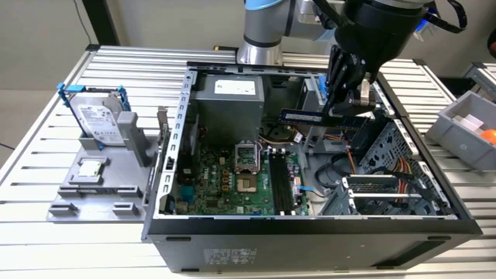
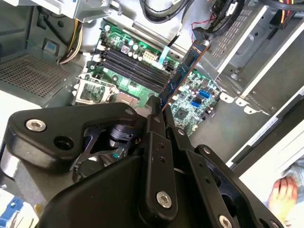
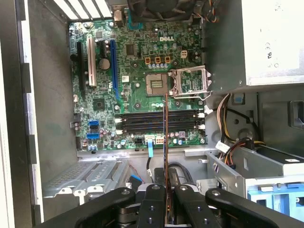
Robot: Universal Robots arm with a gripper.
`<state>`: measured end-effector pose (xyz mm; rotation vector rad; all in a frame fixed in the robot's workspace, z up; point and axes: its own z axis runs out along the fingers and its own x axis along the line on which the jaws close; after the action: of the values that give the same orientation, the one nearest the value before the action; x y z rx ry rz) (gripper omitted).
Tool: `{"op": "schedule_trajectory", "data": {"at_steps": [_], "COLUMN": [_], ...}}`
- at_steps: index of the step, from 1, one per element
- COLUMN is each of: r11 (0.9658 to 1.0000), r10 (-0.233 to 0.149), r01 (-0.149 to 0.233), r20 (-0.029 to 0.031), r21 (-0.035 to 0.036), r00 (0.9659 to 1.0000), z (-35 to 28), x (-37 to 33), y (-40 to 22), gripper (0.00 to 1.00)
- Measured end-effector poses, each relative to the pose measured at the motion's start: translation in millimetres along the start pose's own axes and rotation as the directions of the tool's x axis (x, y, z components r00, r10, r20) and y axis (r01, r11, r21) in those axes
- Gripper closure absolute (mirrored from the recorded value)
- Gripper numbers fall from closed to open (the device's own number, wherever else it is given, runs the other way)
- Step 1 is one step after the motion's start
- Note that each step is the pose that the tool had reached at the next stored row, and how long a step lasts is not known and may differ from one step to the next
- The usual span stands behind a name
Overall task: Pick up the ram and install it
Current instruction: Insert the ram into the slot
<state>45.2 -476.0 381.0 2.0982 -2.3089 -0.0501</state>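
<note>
My fingers (image 2: 156, 110) are clamped tight on the ram (image 2: 183, 76), held above the motherboard (image 3: 137, 85). The first wrist view shows it edge-on across the memory slots (image 3: 142, 121); the exterior view shows its flat side.

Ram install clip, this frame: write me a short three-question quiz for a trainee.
1. Fill in: in the exterior view, the hard drive stands outside the computer case, on that view's ____.
2. Choose one: the gripper holds A) the hard drive, B) the ram, C) nothing.
3. True or false: the ram is already seated in the memory slots.

Key: 1 left. 2 B. 3 false; the gripper holds it above the open case, and the slots are empty.
</note>
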Motion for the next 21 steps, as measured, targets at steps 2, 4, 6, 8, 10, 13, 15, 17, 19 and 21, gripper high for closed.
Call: {"op": "schedule_trajectory", "data": {"at_steps": [2, 4, 6, 8, 10, 13, 15, 17, 19, 21], "r11": [0.9999, 0.9997, 0.9995, 0.9995, 0.9995, 0.9993, 0.9987, 0.9976, 0.9961, 0.9944], "r10": [0.013, 0.026, 0.031, 0.031, 0.031, 0.037, 0.052, 0.07, 0.088, 0.106], "r01": [-0.013, -0.026, -0.031, -0.031, -0.031, -0.037, -0.052, -0.07, -0.088, -0.106], "r20": [0.0005, 0.001, 0.0012, 0.0013, 0.0013, 0.0015, 0.0021, 0.0027, 0.0034, 0.0041], "r21": [0.0, 0.0, 0.0001, 0.0001, 0.0001, 0.0001, 0.0002, 0.0002, 0.0003, 0.0003], "r00": [0.9999, 0.9997, 0.9995, 0.9995, 0.9995, 0.9993, 0.9987, 0.9976, 0.9961, 0.9944], "z": [0.0, 0.0, 0.0, 0.0, 0.0, 0.0, 0.0, 0.0, 0.1, 0.1], "x": [0.0, 0.0, 0.0, 0.0, 0.0, 0.0, 0.0, 0.0, 0.0, 0.0], "y": [0.0, 0.0, 0.0, 0.0, 0.0, 0.0, 0.0, 0.0, 0.0, 0.0], "gripper": [1.0, 1.0, 1.0, 1.0, 1.0, 1.0, 1.0, 1.0, 1.0, 1.0]}}
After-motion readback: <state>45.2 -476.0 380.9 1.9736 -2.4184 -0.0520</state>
